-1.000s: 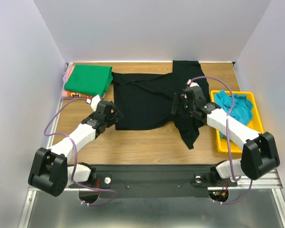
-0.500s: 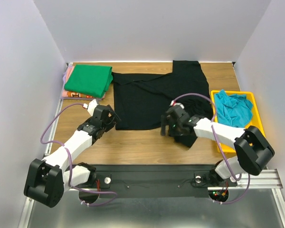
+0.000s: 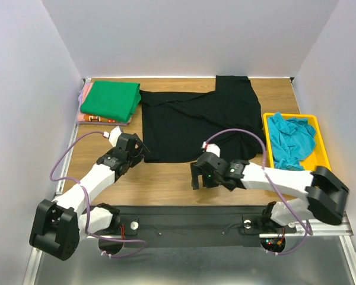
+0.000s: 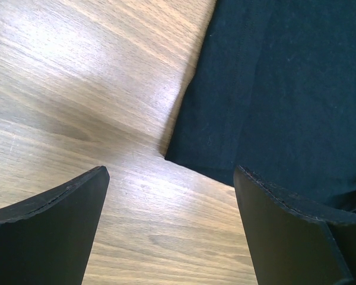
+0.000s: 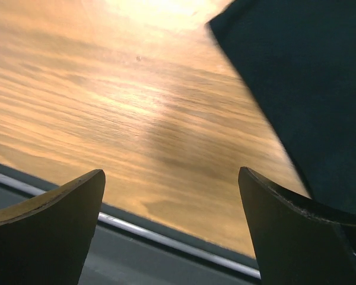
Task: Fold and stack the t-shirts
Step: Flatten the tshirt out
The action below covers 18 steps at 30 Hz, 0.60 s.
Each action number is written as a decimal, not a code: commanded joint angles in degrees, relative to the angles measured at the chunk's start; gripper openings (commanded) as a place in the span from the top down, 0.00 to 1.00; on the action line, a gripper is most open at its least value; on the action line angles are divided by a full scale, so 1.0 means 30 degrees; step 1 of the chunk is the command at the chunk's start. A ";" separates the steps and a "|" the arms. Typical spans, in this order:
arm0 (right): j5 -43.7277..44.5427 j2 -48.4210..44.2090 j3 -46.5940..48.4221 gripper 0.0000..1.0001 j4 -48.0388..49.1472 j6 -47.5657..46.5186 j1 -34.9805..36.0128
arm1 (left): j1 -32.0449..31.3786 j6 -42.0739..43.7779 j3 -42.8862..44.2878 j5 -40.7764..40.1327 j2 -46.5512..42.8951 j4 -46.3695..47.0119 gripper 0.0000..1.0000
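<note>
Where the table (image 3: 166, 175) meets the far left corner, the bright green t-shirt (image 3: 110, 100) lies folded on top of the orange-pink t-shirt (image 3: 92, 119), of which only a thin edge shows at the left and near sides. A little nearer and to the right, the left gripper (image 4: 169, 178) hangs low over the wood at the near left corner of the black t-shirt (image 3: 196, 122). Its fingers (image 4: 47, 225) are spread wide apart and they hold nothing. In the left wrist view the corner of the cloth lies flat on the wood, just ahead of the gap between them. The black t-shirt itself is spread out flat over the middle of the table, and one part of it reaches to the far edge. To the right of its near edge, the right gripper (image 5: 172, 178) hovers close to the near edge of the table, over bare wood. Its jaws are also wide open and empty, and the black cloth is just beside the right finger, not between the two. At the far right stands the yellow tray (image 3: 322, 145), and the teal-blue t-shirt (image 3: 291, 136) lies crumpled inside it.
</note>
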 commanded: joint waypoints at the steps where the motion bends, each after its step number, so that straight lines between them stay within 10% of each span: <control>1: 0.3015 -0.3579 -0.0683 0.00 -0.0698 0.2026 -0.0002 | -0.0080 0.0159 0.0170 -0.0188 0.0037 -0.0186 0.02; 9: 0.3582 -0.7012 -0.2707 0.00 -0.3101 0.3964 -0.2982 | -0.2655 0.0511 0.2102 -0.0978 0.2580 -0.0391 0.01; 18: 0.4481 -0.2860 -0.2272 0.17 -0.3072 0.2937 -0.4132 | -0.4914 -0.0046 0.4652 -0.2354 0.5455 -0.1564 0.01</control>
